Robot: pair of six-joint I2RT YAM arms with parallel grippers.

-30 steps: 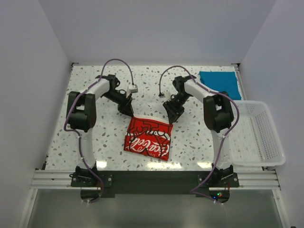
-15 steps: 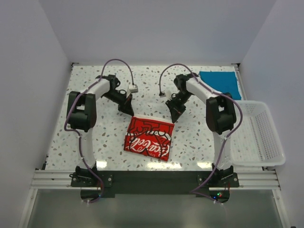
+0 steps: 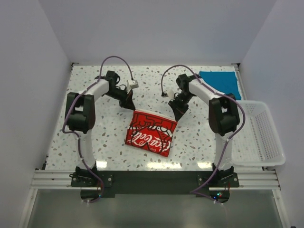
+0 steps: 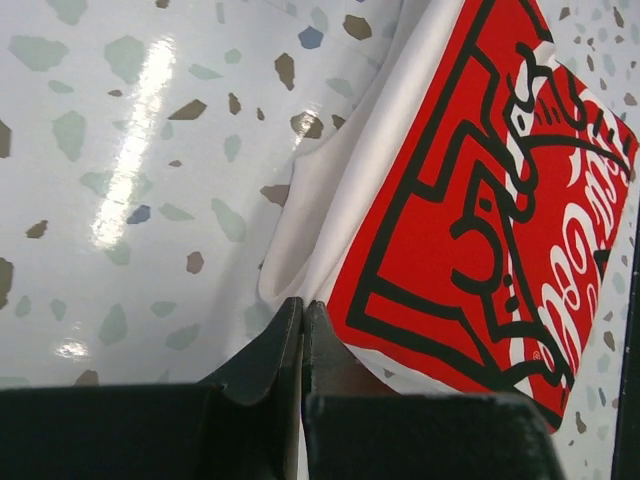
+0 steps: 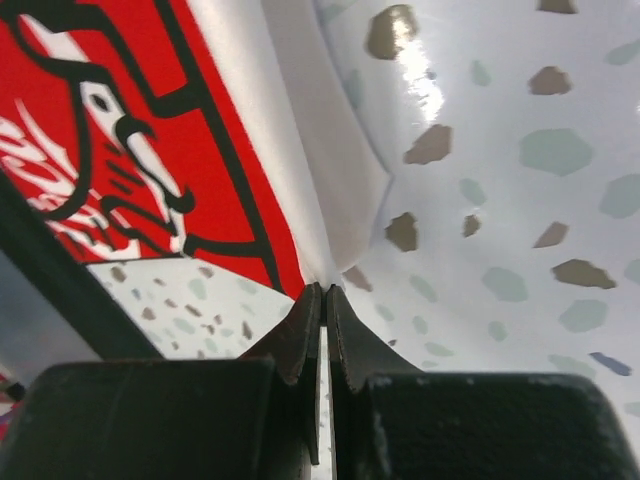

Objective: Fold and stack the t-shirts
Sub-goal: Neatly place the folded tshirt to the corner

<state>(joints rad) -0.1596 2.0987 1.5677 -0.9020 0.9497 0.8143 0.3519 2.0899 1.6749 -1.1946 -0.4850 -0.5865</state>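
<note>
The folded cream-white t-shirt with the red Coca-Cola panel (image 3: 151, 132) lies at the table's middle, its far edge lifted. My left gripper (image 3: 129, 105) is shut on the shirt's far left corner; in the left wrist view its jaws pinch the white cloth (image 4: 330, 190) at the tips (image 4: 302, 305). My right gripper (image 3: 179, 115) is shut on the far right corner, and the right wrist view shows the cloth (image 5: 300, 150) caught between its tips (image 5: 324, 292). The teal-blue t-shirt (image 3: 219, 83) lies folded flat at the far right corner.
A white lattice basket (image 3: 259, 133) stands off the table's right side. The speckled tabletop (image 3: 95, 137) is bounded by white walls at left, back and right. Cables loop above both arms.
Both grippers went from open to shut on the shirt's far corners. They lifted and drew that edge away from me, and the shirt shifted slightly toward the far right.
</note>
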